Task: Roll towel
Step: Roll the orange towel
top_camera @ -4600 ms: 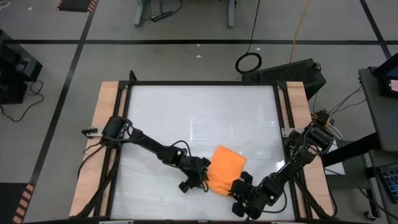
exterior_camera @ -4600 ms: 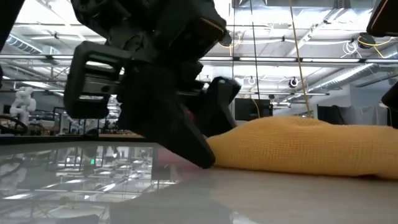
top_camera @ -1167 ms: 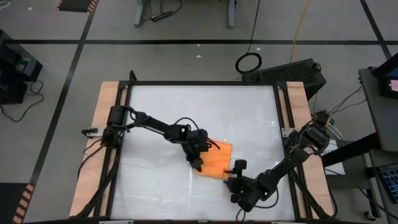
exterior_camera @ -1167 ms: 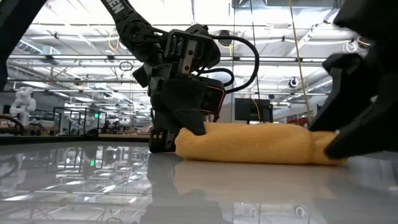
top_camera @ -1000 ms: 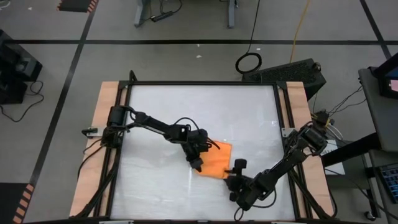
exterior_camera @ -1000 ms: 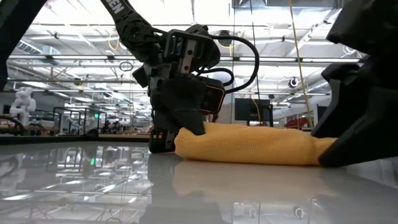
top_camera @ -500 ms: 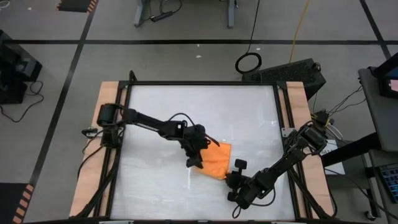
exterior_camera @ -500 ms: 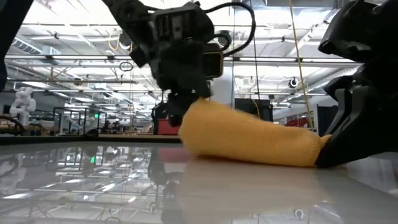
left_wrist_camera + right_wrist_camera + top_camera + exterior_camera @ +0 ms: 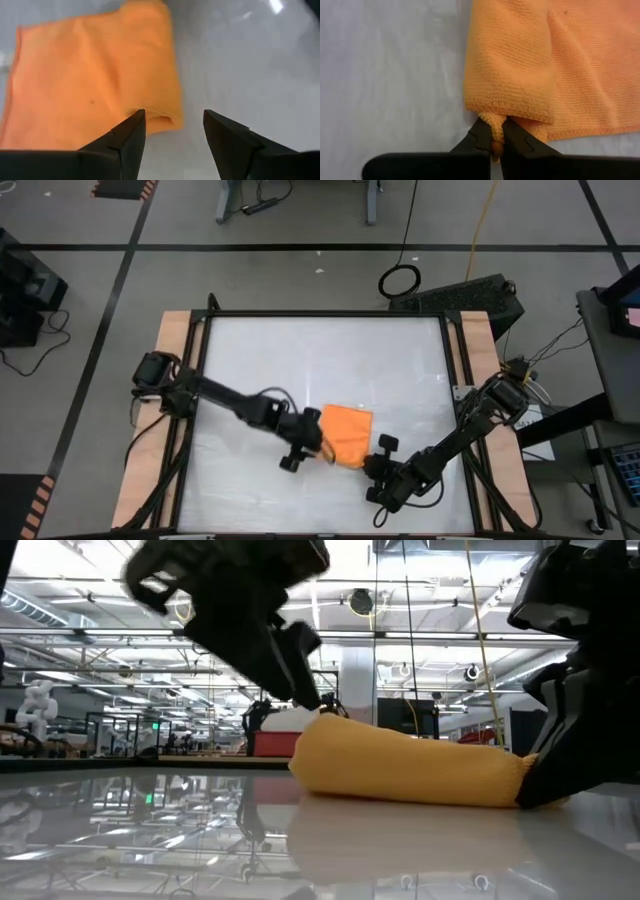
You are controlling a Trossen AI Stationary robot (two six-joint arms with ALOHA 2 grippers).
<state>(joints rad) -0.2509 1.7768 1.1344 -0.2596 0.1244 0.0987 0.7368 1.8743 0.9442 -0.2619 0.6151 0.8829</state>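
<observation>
The orange towel (image 9: 345,432) lies on the white table right of centre, toward the near edge. It is partly rolled, with a thick roll along its near side (image 9: 410,770) and a flat part beyond it (image 9: 75,75). My left gripper (image 9: 312,448) is open, above and just off the roll's left end (image 9: 160,112), touching nothing. My right gripper (image 9: 368,463) is shut on the towel at its near right end (image 9: 496,137). My right gripper pinches a small bunched bit of the towel's edge (image 9: 495,125) between its two fingertips, at the right end of the roll. The fingers come low from the table's near right side, along the roll. The towel rests on the table and is slack.
Bare white tabletop (image 9: 300,360) lies to the far side and left of the towel. Wooden strips (image 9: 165,400) and a black frame border the table's left and right sides.
My left gripper, which was at the roll's left end half a second ago, has come away. It has drawn back toward the table's near left and gone up. The left end has dropped back onto the table. My right gripper has stayed at the right end.
</observation>
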